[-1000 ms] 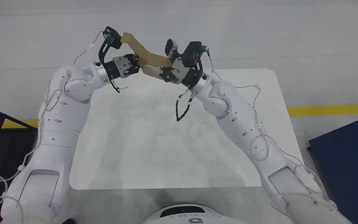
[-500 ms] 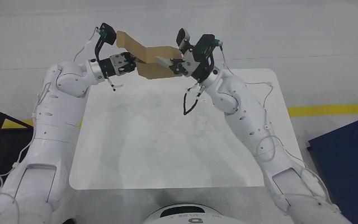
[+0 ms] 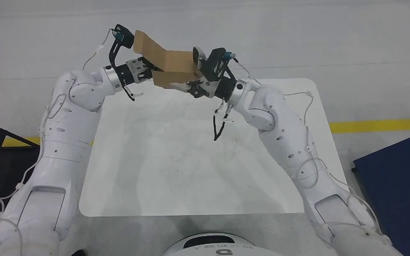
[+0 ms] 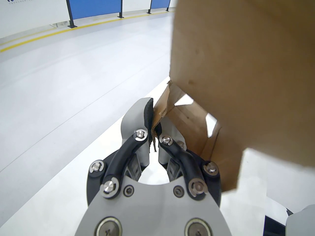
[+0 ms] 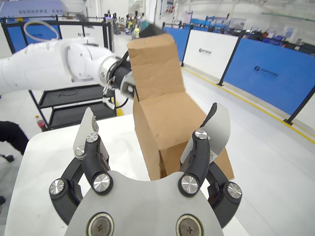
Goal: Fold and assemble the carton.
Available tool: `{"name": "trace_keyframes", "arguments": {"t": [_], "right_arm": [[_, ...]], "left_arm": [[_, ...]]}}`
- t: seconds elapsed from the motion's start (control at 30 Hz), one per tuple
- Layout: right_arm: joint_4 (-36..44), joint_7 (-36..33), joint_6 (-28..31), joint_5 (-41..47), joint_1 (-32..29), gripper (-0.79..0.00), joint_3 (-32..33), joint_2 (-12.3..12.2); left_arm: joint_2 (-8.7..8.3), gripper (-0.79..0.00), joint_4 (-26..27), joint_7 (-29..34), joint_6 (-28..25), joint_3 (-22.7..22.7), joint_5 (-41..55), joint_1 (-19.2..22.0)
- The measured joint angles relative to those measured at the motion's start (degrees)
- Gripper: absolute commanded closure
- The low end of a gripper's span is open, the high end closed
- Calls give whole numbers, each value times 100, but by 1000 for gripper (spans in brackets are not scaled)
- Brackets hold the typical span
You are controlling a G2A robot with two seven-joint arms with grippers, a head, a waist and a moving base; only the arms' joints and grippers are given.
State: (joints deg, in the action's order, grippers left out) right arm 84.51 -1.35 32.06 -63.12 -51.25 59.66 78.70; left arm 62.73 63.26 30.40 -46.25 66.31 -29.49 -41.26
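Note:
A brown carton [image 3: 172, 63], partly opened with one flap standing up, hangs in the air over the far edge of the white table [image 3: 192, 166]. My left gripper [image 3: 145, 68] holds its left end. In the left wrist view that gripper [image 4: 153, 127] is shut on a thin torn flap edge, with the carton [image 4: 236, 60] looming close beside it. My right gripper [image 3: 197, 82] is at the carton's right end. In the right wrist view it [image 5: 151, 114] stands open, and the carton [image 5: 160, 114] rises between its fingers, close against one fingertip [image 5: 216, 114].
The table below the arms is bare. A black cable [image 3: 218, 125] dangles from the right wrist. Off the table's right side lie a yellow floor line [image 3: 371, 126] and a dark blue object [image 3: 384, 185]. A black wheeled cart [image 5: 61, 104] stands beyond the table.
The left gripper kept the carton about where it was, over the far edge. The right gripper stayed about as far from the left one, and the bent flat carton has taken a boxier shape.

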Motion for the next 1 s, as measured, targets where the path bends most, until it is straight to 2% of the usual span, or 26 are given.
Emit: {"name": "trace_keyframes", "arguments": {"t": [0.13, 0.27, 0.43, 0.73, 1.0], "right_arm": [[12, 525, -408, -441, -19, -785, 1, 14], [-113, 274, -660, -840, 76, -785, -86, 26], [-77, 380, -936, -691, 72, -785, 1, 48], [-385, -483, -1410, -897, 222, -785, 204, 30], [-512, -1159, -1288, -593, 188, -785, 90, 58]], "left_arm": [[-10, 0, -23, -43, -24, -4, -12, -26], [-29, 0, 26, -115, -65, 22, -79, -75], [-66, 0, 148, -332, -78, 91, -375, -183], [-114, 0, 519, -1013, -17, 160, -1305, -463], [-118, 0, 473, -1072, -134, 172, -991, -528]]}}
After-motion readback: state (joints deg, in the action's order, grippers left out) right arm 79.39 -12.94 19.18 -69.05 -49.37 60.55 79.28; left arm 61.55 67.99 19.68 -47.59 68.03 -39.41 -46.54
